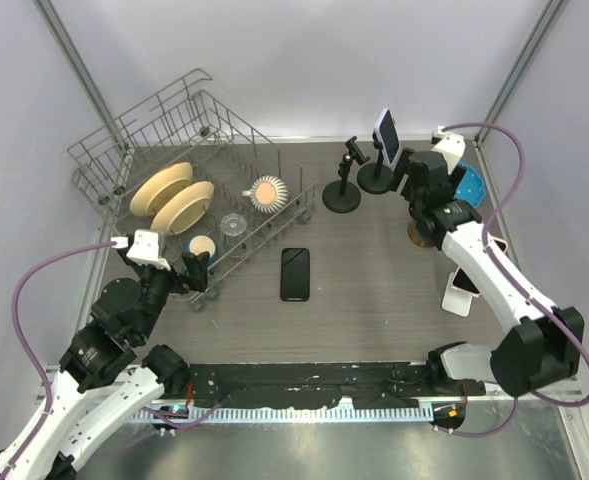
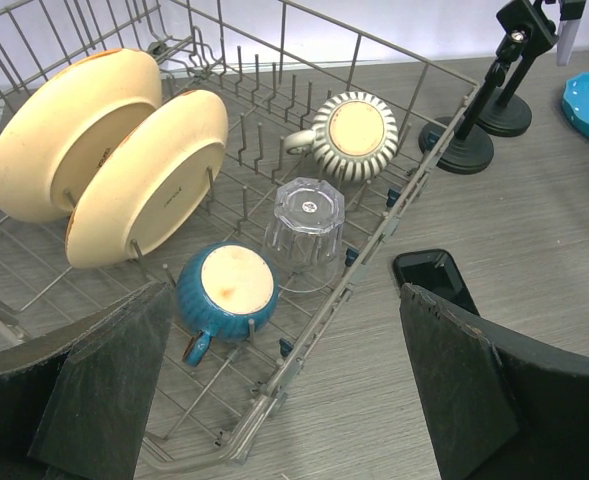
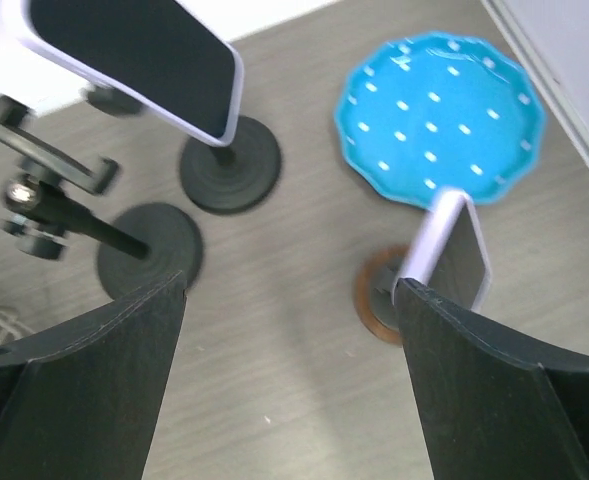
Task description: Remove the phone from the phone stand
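Note:
A phone (image 1: 387,135) in a pale case sits tilted in the clamp of a black phone stand (image 1: 376,180) at the back of the table. The right wrist view shows this phone (image 3: 134,50) at top left, above its round stand base (image 3: 229,165). My right gripper (image 1: 411,185) hangs just right of that stand and is open, with only bare table between its fingers (image 3: 124,370). A second white-edged phone (image 3: 454,250) stands on a copper-rimmed base (image 3: 374,300) by the right finger. My left gripper (image 1: 196,272) is open over the dish rack's near corner.
An empty black stand (image 1: 340,195) is left of the loaded one. A black phone (image 1: 295,273) lies flat mid-table and a white one (image 1: 461,292) at the right. A blue plate (image 1: 471,187) lies at the back right. The wire dish rack (image 1: 104,160) holds plates, mugs and a glass.

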Available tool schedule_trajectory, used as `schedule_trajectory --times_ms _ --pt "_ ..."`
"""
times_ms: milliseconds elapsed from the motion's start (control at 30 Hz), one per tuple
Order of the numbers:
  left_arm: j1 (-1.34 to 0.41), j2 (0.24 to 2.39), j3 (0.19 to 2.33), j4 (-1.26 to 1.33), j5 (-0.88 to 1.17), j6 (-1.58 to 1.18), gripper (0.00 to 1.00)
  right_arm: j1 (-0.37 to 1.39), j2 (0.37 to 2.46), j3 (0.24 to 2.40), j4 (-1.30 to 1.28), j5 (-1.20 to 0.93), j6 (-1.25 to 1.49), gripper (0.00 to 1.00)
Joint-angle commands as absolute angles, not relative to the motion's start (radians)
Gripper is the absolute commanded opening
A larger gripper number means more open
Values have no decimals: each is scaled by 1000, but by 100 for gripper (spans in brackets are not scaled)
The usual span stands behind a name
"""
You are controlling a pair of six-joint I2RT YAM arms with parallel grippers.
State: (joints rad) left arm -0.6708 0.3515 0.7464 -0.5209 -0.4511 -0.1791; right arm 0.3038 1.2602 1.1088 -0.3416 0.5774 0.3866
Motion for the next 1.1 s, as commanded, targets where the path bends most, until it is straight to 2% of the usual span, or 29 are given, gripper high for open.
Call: schedule_trajectory --times_ms 0,333,500,767,1067 --pt "-664 364 742 -479 -440 -183 100 304 1340 1229 -100 468 287 91" --pt "-663 390 741 -474 -437 -178 100 302 1637 1520 -11 416 216 90" --pt "-658 402 742 -474 -430 -175 100 302 1795 1660 -25 495 189 87" --pt "-655 399 741 -474 -419 -176 100 304 1931 1778 -37 620 163 72" --pt "-653 390 741 -472 -410 -176 100 304 1855 1691 -23 695 107 37"
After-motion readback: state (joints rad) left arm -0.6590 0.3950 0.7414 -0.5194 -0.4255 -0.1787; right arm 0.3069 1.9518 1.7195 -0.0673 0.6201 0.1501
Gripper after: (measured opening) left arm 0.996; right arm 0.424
